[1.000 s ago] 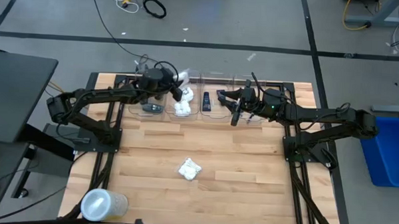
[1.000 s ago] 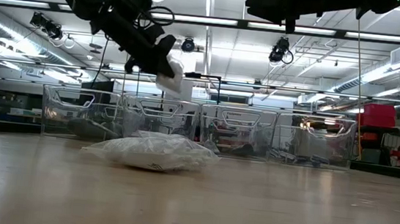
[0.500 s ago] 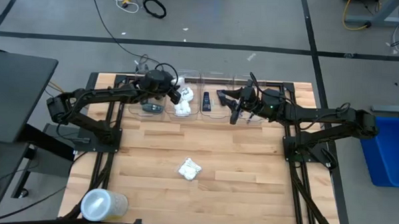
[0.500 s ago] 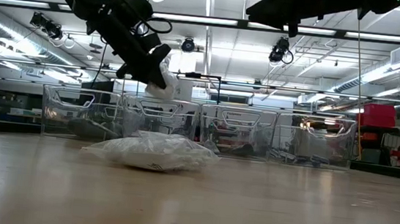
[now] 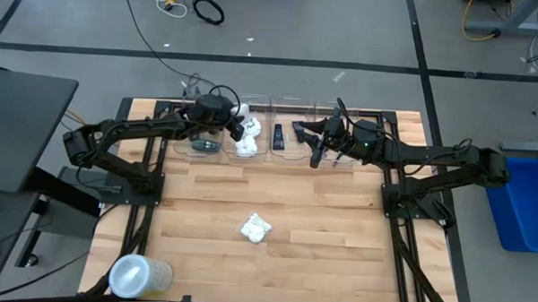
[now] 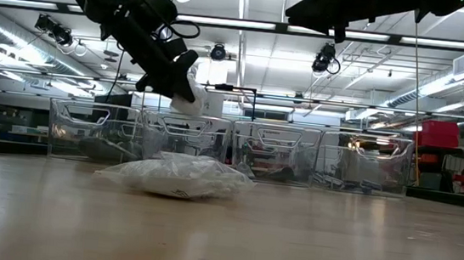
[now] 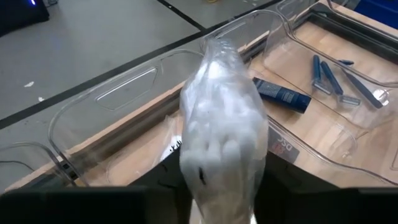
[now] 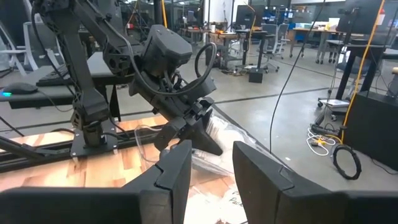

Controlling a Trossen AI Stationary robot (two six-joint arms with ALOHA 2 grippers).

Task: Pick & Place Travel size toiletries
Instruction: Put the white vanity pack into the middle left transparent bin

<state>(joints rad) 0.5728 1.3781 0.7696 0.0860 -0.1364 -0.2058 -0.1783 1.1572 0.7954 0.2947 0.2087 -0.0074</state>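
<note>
My left gripper (image 5: pixel 235 122) is shut on a white crinkly packet (image 7: pixel 222 124) above the row of clear bins (image 5: pixel 292 143) at the table's far edge. Under it, one bin holds more white packets (image 5: pixel 245 147). The bins beside it hold a dark grey case (image 5: pixel 205 146), a black tube (image 7: pixel 281 94) and blue razors (image 7: pixel 336 78). Another white packet (image 5: pixel 255 228) lies flat on the table's middle. My right gripper (image 8: pixel 210 177) hovers open over the bins on the right, with nothing between its fingers. My left gripper pinches the packet by its near end (image 7: pixel 219 186) between the two fingers. The fingers slant down toward the table's far edge. The packet sticks out ahead of the fingertips (image 6: pixel 175 80), lifted clear of the bins.
A large translucent round container (image 5: pixel 139 275) lies at the table's near left corner. The bins' upright walls (image 6: pixel 230 147) line the far edge. Bare wood lies between the bins and the loose packet.
My left gripper has tipped its fingers downward, and the packet it holds has sunk a little toward the bins. My right gripper has kept still.
</note>
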